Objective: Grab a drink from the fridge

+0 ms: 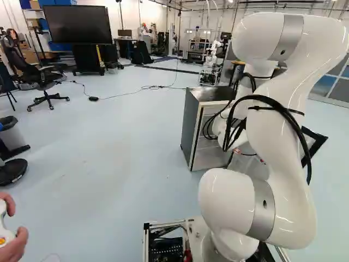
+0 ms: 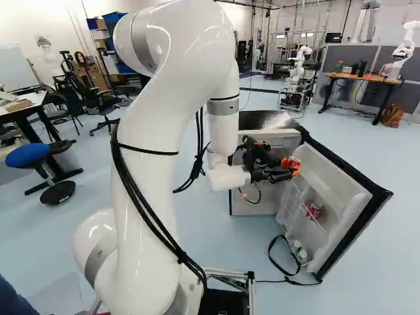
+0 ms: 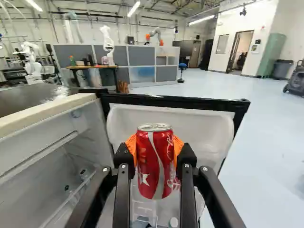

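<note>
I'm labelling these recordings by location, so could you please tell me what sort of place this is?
It looks like a robotics lab: another robot arm stands on a desk, cables run across the open floor, and a small fridge stands out there.

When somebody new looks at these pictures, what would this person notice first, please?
Probably the red can, gripped between the orange-padded fingers in front of the open fridge door. Next, the large white arm, which fills much of both base views. Below the gripper, a second red can sits inside the door.
</note>
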{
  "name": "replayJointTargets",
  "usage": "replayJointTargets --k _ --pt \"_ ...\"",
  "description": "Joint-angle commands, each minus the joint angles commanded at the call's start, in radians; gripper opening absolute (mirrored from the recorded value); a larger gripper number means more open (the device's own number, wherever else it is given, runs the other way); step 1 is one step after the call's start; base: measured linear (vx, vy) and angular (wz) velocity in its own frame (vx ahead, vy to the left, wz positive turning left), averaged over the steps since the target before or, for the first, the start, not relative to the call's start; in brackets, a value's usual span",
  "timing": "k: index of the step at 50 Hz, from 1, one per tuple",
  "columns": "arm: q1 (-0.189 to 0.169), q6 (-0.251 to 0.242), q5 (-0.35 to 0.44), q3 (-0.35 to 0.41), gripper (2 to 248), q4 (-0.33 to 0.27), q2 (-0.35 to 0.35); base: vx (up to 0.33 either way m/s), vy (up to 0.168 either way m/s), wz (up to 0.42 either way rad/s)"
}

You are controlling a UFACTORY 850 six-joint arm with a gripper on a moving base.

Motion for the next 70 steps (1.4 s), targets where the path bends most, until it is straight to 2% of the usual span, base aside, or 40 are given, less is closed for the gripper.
replayJointTargets --k 22,43,62,70 --pt "0.085 0.000 0.005 0.009 95 -0.141 0.006 0.000 0.000 0.000" --pt "0.152 0.000 0.040 -0.040 95 -0.270 -0.027 0.000 0.000 0.000" --pt "0.192 0.000 0.116 -0.119 95 -0.359 -0.075 0.000 0.000 0.000" --pt "0.192 0.000 0.116 -0.119 95 -0.359 -0.075 0.000 0.000 0.000"
